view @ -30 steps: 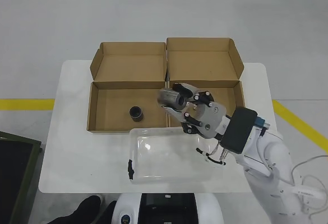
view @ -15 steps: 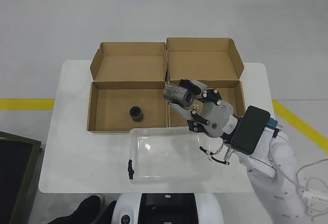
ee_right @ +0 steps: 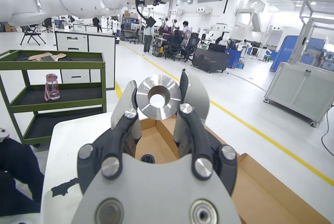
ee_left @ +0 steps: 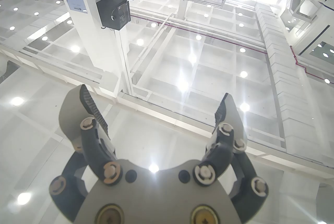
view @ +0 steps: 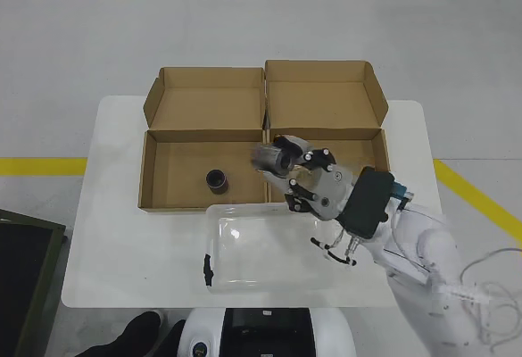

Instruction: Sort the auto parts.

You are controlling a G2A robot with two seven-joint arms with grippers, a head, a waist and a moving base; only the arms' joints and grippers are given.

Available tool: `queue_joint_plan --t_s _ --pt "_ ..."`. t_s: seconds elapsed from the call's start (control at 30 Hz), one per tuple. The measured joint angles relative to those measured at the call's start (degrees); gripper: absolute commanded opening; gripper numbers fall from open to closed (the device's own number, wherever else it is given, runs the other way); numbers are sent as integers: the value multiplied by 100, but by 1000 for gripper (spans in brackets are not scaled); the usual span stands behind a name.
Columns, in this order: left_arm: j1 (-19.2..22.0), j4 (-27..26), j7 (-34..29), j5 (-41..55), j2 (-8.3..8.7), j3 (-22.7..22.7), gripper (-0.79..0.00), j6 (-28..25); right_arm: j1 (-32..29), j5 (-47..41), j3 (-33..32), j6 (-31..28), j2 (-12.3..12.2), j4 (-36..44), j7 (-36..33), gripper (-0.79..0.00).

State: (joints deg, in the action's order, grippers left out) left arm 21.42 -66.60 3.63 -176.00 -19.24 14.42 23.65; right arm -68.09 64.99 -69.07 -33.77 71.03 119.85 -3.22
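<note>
The metal part (view: pixel 269 159) is clamped in the right end effector (ee_right: pixel 158 89), above the wall shared by two boxes. The left box (view: pixel 153 174) holds a dark ring (view: pixel 217 181). The arm hides most of the inside of the right box (view: pixel 381 156). A clear bin (view: pixel 261 259) lies just in front of the boxes. The left end effector (ee_left: pixel 155 94) gapes wide, holding nothing.

An industrial robotics lab: beyond the right gripper (ee_right: pixel 158 84) stand a green cart (ee_right: pixel 57 65), desks (ee_right: pixel 182 49), a machine enclosure (ee_right: pixel 294 89) and a yellow floor line (ee_right: pixel 234 118).
</note>
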Motion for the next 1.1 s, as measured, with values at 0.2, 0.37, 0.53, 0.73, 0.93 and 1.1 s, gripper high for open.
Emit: queue_joint_plan --t_s 0.2,0.37,0.53,0.73,0.93,1.1 --pt "0 0 0 0 0 0 0 0 109 -147 303 -27 20 -408 -365 -785" --pt "0 0 0 0 0 0 0 0 283 -178 568 -74 44 -743 -646 -785" --pt "0 0 0 0 0 0 0 0 498 -246 841 -56 75 -1096 -1113 -785" --pt "0 0 0 0 0 0 0 0 843 -484 1165 0 128 -1525 -1827 -785" --pt "0 0 0 0 0 0 0 0 1250 -602 1548 104 215 -2014 -2319 -785" --pt "0 0 0 0 0 0 0 0 1660 -499 1830 318 306 -2390 -2655 -785"
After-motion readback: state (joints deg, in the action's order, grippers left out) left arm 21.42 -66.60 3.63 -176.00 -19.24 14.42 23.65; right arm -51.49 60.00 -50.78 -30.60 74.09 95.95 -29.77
